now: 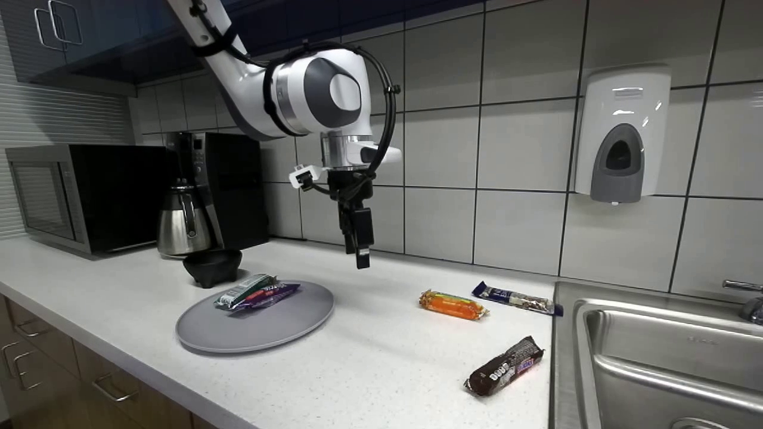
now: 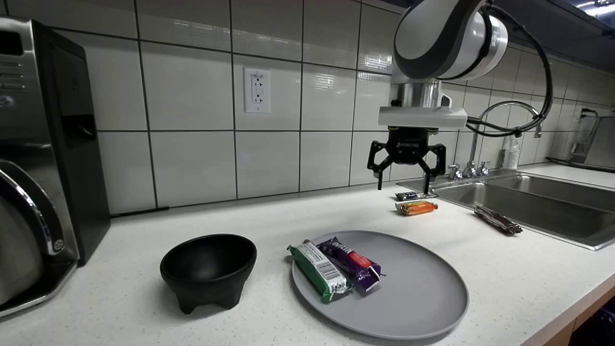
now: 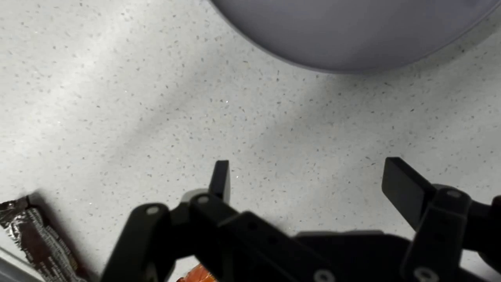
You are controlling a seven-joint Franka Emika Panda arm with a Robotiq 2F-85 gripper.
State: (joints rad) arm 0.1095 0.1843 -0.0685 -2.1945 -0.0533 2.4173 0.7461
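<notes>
Two snack bars [image 1: 245, 291] are sitting on the grey plate [image 1: 274, 328], pincer [image 2: 403, 189] is hanging spread wide, empty, then orange bar [image 1: 452, 304], brown bar [image 1: 505, 367] and blue bar [image 1: 518, 299] are lying further right in an exterior view; wrist view's only catching orange and brown of those.

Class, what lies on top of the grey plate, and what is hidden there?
On the grey plate lie a green-and-white packet and a purple packet. The surface beneath them is covered and cannot be seen; nor can either packet's contents.
</notes>
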